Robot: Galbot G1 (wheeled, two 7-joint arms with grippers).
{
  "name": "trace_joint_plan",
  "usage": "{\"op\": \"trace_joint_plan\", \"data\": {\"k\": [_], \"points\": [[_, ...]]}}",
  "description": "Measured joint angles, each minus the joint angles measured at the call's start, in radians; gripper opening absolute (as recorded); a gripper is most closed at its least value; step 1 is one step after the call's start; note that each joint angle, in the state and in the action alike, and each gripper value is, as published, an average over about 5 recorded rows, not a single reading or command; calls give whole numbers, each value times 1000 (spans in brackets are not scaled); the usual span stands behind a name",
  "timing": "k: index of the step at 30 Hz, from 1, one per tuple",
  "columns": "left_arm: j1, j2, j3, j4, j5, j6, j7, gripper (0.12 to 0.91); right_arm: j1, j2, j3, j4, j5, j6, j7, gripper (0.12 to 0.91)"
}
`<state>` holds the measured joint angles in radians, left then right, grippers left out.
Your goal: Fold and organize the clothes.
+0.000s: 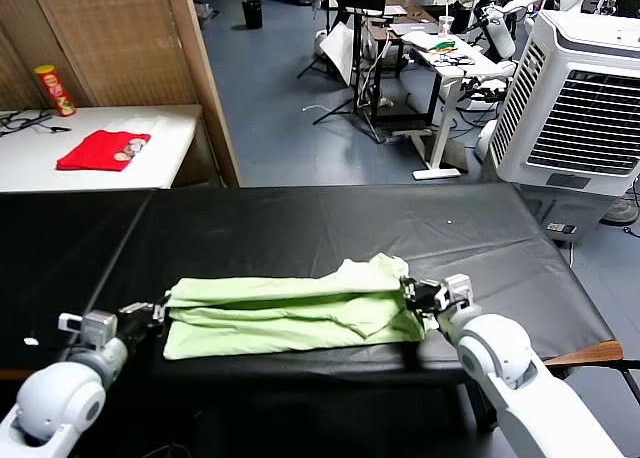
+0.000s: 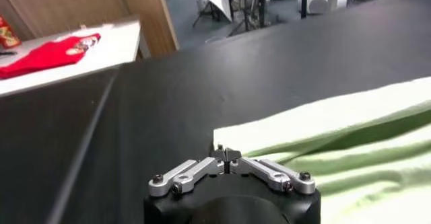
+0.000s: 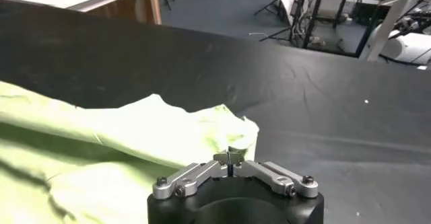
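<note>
My left claw (image 1: 160,309) sits low at the near left of the bench (image 1: 300,223), at the left end of the pale lime-green T-shirt (image 1: 290,313). From the left wrist view the claw's fingers (image 2: 227,155) meet tip to tip, pinched together right at the corner of the green fabric (image 2: 323,138). It looks closed on the cloth edge.

My right claw (image 1: 412,296) is at the opposite end of the shirt, near the bench's front right. In the right wrist view its fingers (image 3: 230,157) are likewise drawn together, with the shirt's rumpled edge (image 3: 168,128) lying just against them. Closed on the fabric there, as far as I can make out.

The T-shirt lies across the near middle of the black-covered bench as a long, narrow band, folded lengthwise, with layers stacked. The right end bunches up into a small peak; the left end is squarer and flatter. It is stretched between my two claws.

Beyond the bench to the left, a white table (image 1: 160,143) carries a red garment (image 1: 102,149) and a red-and-yellow snack canister (image 1: 54,89) standing upright, well apart from the shirt. A large white air cooler (image 1: 578,98) stands on the floor past the bench's right end.
</note>
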<state>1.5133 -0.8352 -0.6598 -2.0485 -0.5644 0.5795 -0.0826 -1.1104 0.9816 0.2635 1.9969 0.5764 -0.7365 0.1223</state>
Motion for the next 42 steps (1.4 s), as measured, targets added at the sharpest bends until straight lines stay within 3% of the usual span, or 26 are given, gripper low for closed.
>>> {"op": "trace_joint_plan", "data": {"k": [4,8,11,15,23,26,31,33,37,39,42], "points": [[21,-11,-10,-23,10,17,-3,244,-23,-6,22,28,7,0,-4,384],[24,-23,-29,-48,3,19,-7,474,-15,0,38,36,14,0,-22,617],[7,-35,-37,-49,-15,14,-14,639,14,17,33,20,-8,14,-16,747],[-44,-55,-26,-20,-64,8,-30,778,77,54,9,-34,-62,63,-7,794],[-179,-108,38,95,-95,-8,-26,798,209,143,-50,-220,-101,98,-10,798],[-223,-130,60,144,-104,-8,-24,798,243,176,-62,-288,-106,98,-14,767],[-264,-151,77,210,-119,-7,-18,774,268,215,-79,-354,-124,85,-31,617],[-268,-155,79,223,-121,-7,-13,706,270,224,-84,-365,-133,80,-35,547],[-271,-160,82,236,-120,-7,-9,493,269,231,-88,-376,-153,86,-36,365],[-273,-165,83,244,-116,-8,-9,392,265,234,-88,-379,-168,98,-31,257],[-275,-174,85,253,-97,-21,-12,242,256,239,-87,-379,-192,125,-9,155]]}}
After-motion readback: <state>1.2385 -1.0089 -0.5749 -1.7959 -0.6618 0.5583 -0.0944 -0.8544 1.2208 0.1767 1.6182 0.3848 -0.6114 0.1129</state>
